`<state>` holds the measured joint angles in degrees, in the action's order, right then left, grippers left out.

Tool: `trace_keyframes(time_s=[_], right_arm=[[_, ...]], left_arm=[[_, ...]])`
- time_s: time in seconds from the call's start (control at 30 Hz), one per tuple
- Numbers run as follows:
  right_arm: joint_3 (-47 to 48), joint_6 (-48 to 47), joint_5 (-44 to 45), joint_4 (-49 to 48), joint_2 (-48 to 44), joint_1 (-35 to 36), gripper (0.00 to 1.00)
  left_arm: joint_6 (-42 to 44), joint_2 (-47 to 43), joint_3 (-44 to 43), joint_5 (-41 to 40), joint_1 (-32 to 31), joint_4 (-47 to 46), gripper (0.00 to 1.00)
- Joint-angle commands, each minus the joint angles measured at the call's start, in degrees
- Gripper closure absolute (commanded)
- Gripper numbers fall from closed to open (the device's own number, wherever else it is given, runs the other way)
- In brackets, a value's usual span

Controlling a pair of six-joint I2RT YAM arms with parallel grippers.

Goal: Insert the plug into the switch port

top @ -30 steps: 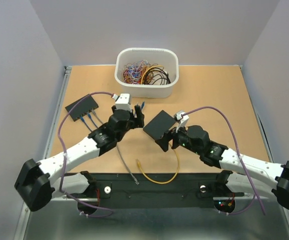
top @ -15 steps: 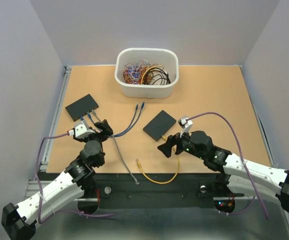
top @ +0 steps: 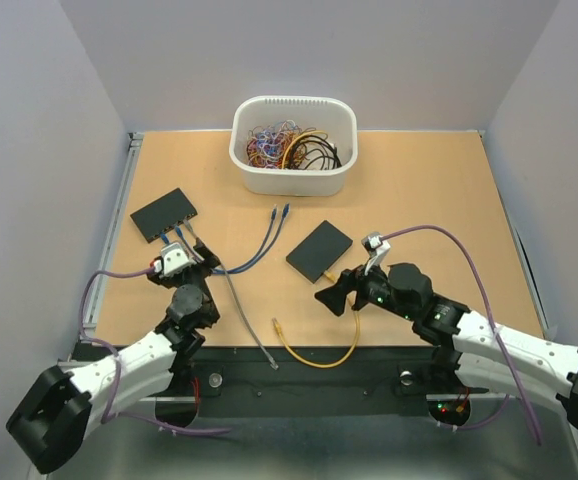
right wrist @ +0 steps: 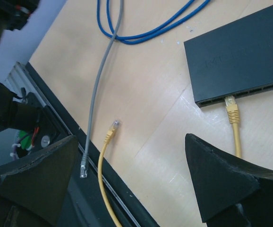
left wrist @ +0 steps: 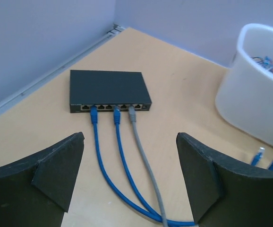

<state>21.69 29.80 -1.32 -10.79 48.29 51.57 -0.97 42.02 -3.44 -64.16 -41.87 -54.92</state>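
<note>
A thin yellow cable point(top: 319, 362) loops along the table's near edge. One of its plugs point(right wrist: 230, 108) sits in an edge port of the middle black switch point(right wrist: 240, 56), also in the top view point(top: 320, 250). Its other plug point(right wrist: 113, 126) lies loose on the table, also in the top view point(top: 276, 324). My right gripper point(right wrist: 132, 184) is open and empty, hovering just near of that switch point(top: 337, 290). My left gripper point(left wrist: 129, 179) is open and empty, near of the left switch point(left wrist: 109, 90), above its cables point(top: 194, 262).
The left switch point(top: 165, 213) has two blue cables point(left wrist: 106, 165) and a grey cable point(left wrist: 143, 161) plugged in. The grey cable's free end point(right wrist: 83, 170) lies on the black front rail. A white bin point(top: 292, 145) of tangled wires stands at the back.
My left arm has swung back from the table's middle to the left switch. My right gripper has drawn back from the middle switch toward the near edge, leaving the yellow plug in the port.
</note>
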Motion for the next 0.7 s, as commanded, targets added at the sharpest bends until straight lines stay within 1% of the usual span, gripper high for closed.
trace_keyframes(time_s=[0.0, 0.03, 0.13, 0.17, 0.23, 0.27, 0.33, 0.37, 0.4, 0.43, 0.47, 0.5, 0.53, 0.57, 0.6, 0.63, 0.67], right_arm=[[-1.03, 2.1, -1.32, -1.61, -3.2, 0.46, 0.0], [-1.39, 2.19, -1.14, -1.52, -3.64, 0.46, 0.0], [-2.53, 2.45, -0.61, -1.17, -5.22, 0.46, 0.0], [-2.62, 2.54, -0.79, -0.91, -5.57, 0.46, 0.0], [-2.97, 2.63, -0.96, -0.11, -6.54, 0.46, 0.0], [-3.06, 2.8, -0.96, 0.24, -7.07, 0.46, 0.0], [-3.67, 2.98, -0.96, 0.85, -8.47, 0.46, 0.0], [-4.02, 2.98, -0.7, 1.03, -9.44, 0.46, 0.0], [-4.46, 3.16, -0.53, 1.12, -9.88, 0.46, 0.0], [-4.47, 3.16, -0.26, 1.21, -10.15, 0.46, 0.0], [-4.73, 3.16, 0.0, 1.47, -10.41, 0.46, 0.0], [-4.82, 3.16, 0.0, 1.64, -10.59, 0.46, 0.0], [-4.82, 3.16, 0.0, 1.73, -10.67, 0.37, 0.0], [-4.82, 3.07, -0.08, 1.82, -10.68, 0.46, 0.0], [-4.73, 2.98, -0.17, 2.08, -10.59, 0.37, 0.0], [-4.82, 2.98, 0.0, 2.09, -10.5, 0.46, 0.0], [-4.82, 2.89, 0.18, 2.09, -10.41, 0.46, 0.0]], left_arm=[[1.85, 9.62, 0.82, 0.44, 5.2, -13.11, 0.09], [1.76, 10.88, 0.11, 2.27, 6.09, -12.76, 0.08], [3.25, 16.24, 0.01, 8.25, 10.92, -20.56, 0.07], [3.17, 17.56, -0.07, 10.09, 12.06, -24.5, 0.07], [4.31, 21.07, -0.95, 13.96, 15.23, -26.64, 0.07], [4.75, 22.56, -1.04, 15.54, 16.45, -31.0, 0.07], [5.8, 26.61, -0.78, 19.31, 17.95, -35.94, 0.07], [6.07, 28.97, -0.86, 20.55, 19.09, -39.88, 0.05], [7.03, 29.78, -1.65, 21.7, 19.71, -40.96, 0.06], [7.04, 29.96, -2.96, 21.62, 19.81, -39.41, 0.05], [5.91, 29.18, -5.06, 22.32, 20.24, -32.69, 0.05], [5.81, 29.0, -5.6, 23.89, 21.03, -30.36, 0.06], [7.46, 29.34, -5.7, 25.73, 21.73, -31.38, 0.08], [8.52, 29.96, -5.26, 25.14, 22.09, -34.0, 0.08], [9.4, 31.53, -3.95, 23.31, 22.27, -39.51, 0.07], [10.19, 31.98, -3.51, 23.29, 22.27, -40.52, 0.07], [10.2, 31.98, -3.41, 23.99, 22.27, -39.58, 0.07]])
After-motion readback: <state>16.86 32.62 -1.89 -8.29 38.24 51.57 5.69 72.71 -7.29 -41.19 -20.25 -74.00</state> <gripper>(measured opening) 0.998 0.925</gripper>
